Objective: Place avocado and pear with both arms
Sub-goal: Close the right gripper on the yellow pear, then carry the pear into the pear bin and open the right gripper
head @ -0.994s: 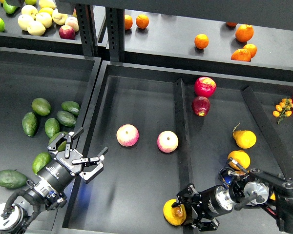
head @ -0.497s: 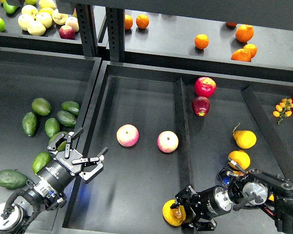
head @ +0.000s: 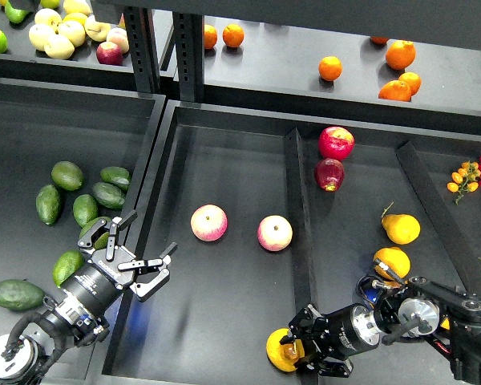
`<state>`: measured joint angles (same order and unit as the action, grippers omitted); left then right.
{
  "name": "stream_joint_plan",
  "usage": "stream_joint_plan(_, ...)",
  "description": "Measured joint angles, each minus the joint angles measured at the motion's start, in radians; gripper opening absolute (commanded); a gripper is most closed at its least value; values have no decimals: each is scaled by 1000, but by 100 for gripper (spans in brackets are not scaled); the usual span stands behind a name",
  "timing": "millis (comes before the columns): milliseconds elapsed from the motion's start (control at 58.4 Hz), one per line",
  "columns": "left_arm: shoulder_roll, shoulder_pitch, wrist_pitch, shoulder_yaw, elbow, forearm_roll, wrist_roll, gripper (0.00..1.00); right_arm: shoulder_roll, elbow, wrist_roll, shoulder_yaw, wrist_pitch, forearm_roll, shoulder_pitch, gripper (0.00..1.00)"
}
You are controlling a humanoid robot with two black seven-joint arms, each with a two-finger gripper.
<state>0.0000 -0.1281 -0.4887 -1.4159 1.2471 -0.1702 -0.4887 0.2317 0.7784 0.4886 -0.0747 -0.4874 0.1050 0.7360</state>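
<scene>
Shifted left, pear sits in right tool.

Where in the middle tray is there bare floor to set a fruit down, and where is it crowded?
Bare floor lies behind the two pink apples, and in front of them, between the left gripper and the pear. It is crowded at the near right, where the right gripper holds that pear.

Bright, even overhead light, sharp focus, soft shadows under fruit.
</scene>
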Motion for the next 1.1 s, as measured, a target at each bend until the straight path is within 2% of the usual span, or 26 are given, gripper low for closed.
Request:
stream_joint_plan(308,0,0,0,0,-1,1,0,99,29,28,0,-120,-1,-83,72,26)
stream_joint_plan(566,0,0,0,0,-3,1,0,99,258,115,0,-130,-1,-169,136,26)
stream_joint_plan(754,0,1,0,8,-3,3,0,99,370,137,0,-92,-1,-161,93,26)
stream_joint_plan(1097,0,1,0,13,-3,11,0,99,431,113,0,-91,-1,-56,-65,30)
